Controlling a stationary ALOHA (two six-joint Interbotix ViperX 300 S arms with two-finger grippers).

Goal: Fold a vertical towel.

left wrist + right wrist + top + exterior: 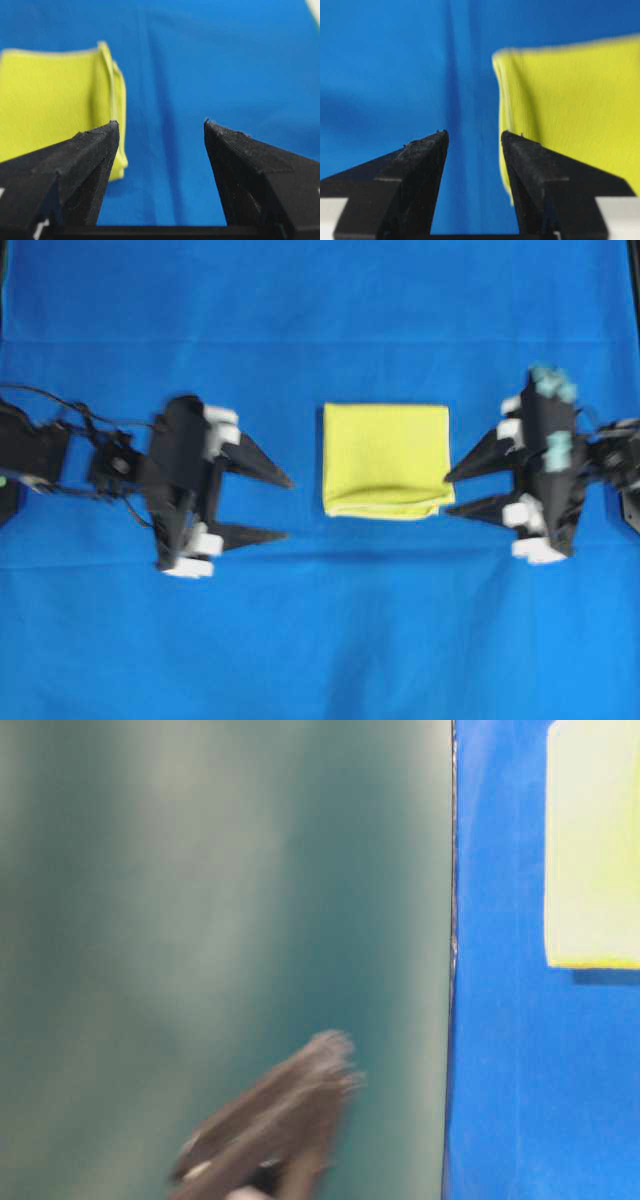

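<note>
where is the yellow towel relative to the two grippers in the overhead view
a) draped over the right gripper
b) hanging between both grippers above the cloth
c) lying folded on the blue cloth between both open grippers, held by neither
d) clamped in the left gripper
c: the yellow towel lies folded flat on the blue cloth, with the left gripper and right gripper open and empty either side.
</note>
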